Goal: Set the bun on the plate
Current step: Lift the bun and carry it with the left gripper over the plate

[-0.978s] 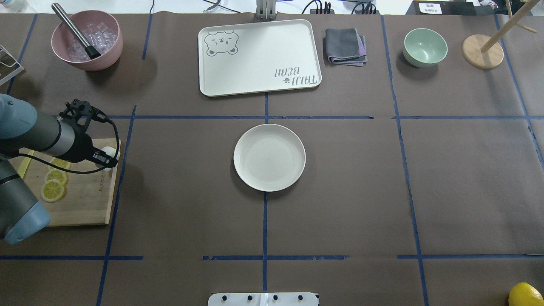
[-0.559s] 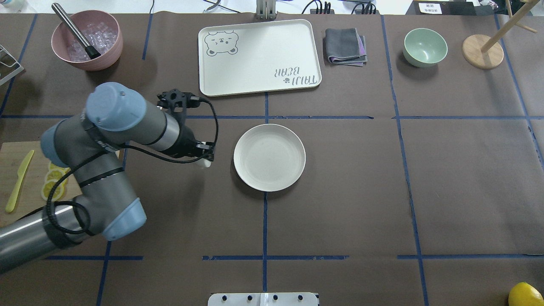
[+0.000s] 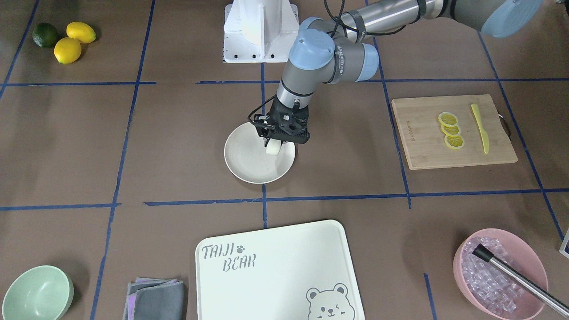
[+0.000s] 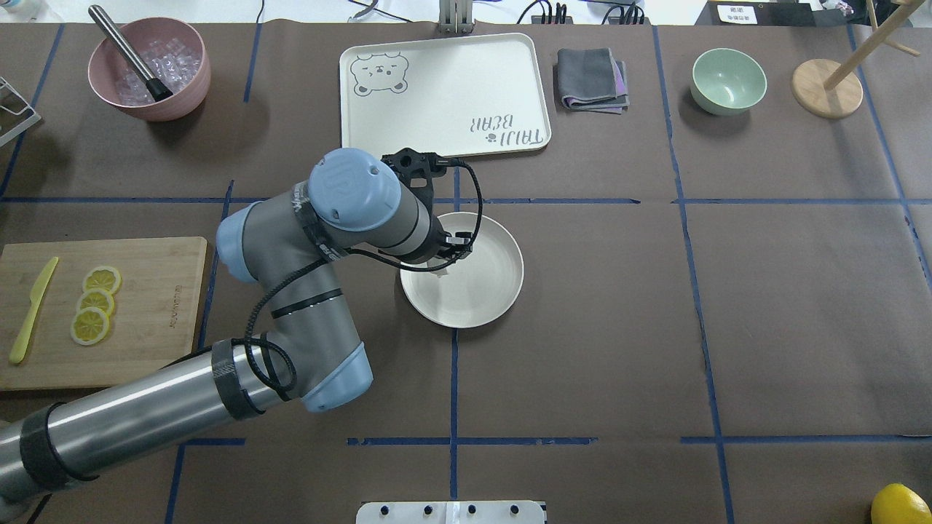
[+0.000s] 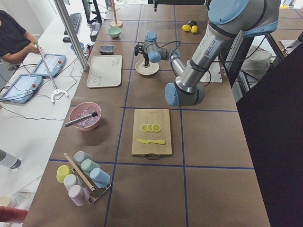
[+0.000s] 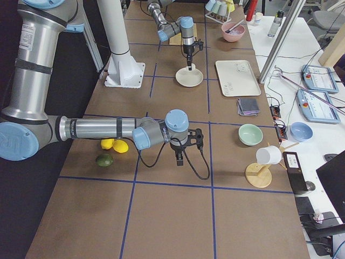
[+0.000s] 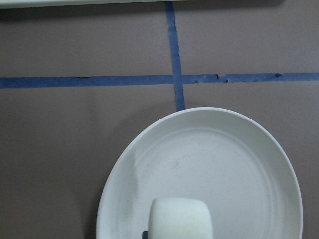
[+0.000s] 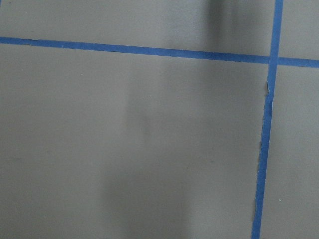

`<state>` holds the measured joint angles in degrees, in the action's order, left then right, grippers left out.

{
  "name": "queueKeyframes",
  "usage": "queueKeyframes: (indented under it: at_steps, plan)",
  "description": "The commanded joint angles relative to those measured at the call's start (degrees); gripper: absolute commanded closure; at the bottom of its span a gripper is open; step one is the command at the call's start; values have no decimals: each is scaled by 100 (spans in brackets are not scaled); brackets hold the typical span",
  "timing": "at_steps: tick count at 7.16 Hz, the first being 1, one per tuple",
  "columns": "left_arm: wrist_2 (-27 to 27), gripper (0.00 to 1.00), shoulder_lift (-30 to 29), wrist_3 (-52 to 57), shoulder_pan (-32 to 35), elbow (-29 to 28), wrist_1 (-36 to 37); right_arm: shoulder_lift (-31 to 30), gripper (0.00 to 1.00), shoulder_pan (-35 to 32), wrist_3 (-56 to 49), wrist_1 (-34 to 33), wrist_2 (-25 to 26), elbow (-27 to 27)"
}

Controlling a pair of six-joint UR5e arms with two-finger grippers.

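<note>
The bun (image 3: pixel 274 148), a small white lump, hangs in my left gripper (image 3: pixel 276 143), which is shut on it. It sits just over the round cream plate (image 3: pixel 249 165), near the plate's middle. The left wrist view shows the bun (image 7: pixel 179 219) at the bottom with the plate (image 7: pixel 234 159) beneath it. From overhead my left wrist covers the bun, and only the plate (image 4: pixel 488 284) shows. My right gripper (image 6: pixel 179 160) shows only in the exterior right view, low over bare table, and it is open.
The bear-print tray (image 4: pixel 444 94) lies beyond the plate, with a folded cloth (image 4: pixel 591 78) and mint-green bowl (image 4: pixel 728 80) to its right. A cutting board (image 4: pixel 153 313) with lemon slices and a knife is at left. A pink bowl (image 4: pixel 149 69) stands far left.
My left arm has swung right from the cutting board, carrying the bun across the table to above the plate.
</note>
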<state>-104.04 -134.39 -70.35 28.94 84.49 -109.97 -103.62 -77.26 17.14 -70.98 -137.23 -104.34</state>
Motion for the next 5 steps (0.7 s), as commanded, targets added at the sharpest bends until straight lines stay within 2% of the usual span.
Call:
queueKeyframes:
  at_steps: [1,5]
  plan:
    - [585,61,-175,-75,-336,-293,2,0,0,0,0,5,-5,1]
    - [876,60,-307,-92,-486,-504,2,-18,0,0,9,5,-32,-16]
